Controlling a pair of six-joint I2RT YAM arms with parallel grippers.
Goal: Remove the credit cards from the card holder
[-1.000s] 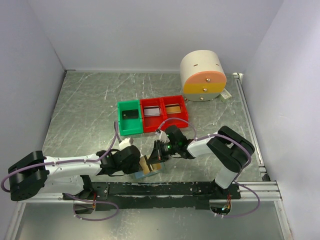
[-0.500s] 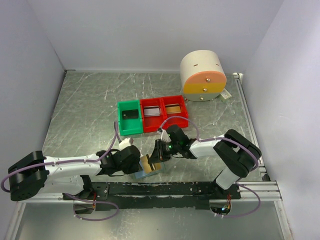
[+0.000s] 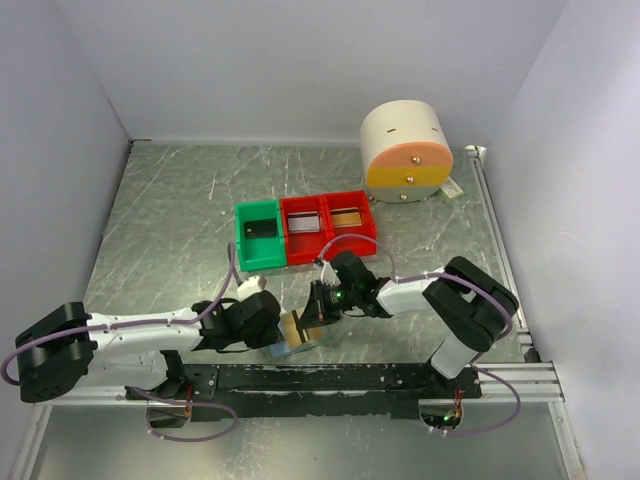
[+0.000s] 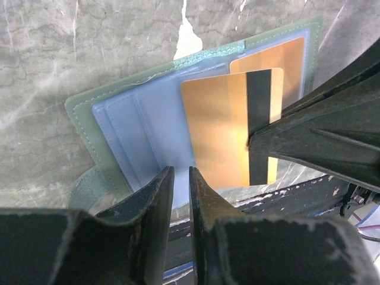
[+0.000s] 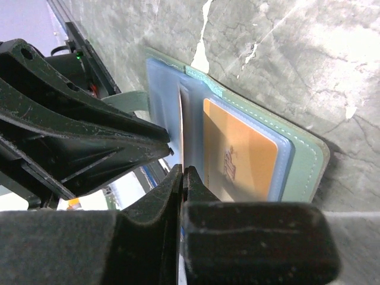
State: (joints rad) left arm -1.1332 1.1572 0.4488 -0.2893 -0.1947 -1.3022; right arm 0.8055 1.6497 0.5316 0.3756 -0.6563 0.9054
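The left wrist view shows the left gripper (image 4: 180,173) pinched onto the near edge of the card holder (image 4: 136,119), and the broad face of a gold card (image 4: 219,130) with a black stripe, tilted up off the blue pockets. The right wrist view sees that card only edge-on, clamped in the right gripper (image 5: 182,172), beside an orange card (image 5: 240,148) tucked in its pocket. From above, the holder lies near the table's (image 3: 170,230) near edge, the left arm (image 3: 140,335) stretched low, the right arm (image 3: 440,295) folded at the elbow.

White arms (image 3: 140,331), lilac cables (image 3: 232,266), black fingers (image 4: 147,233).
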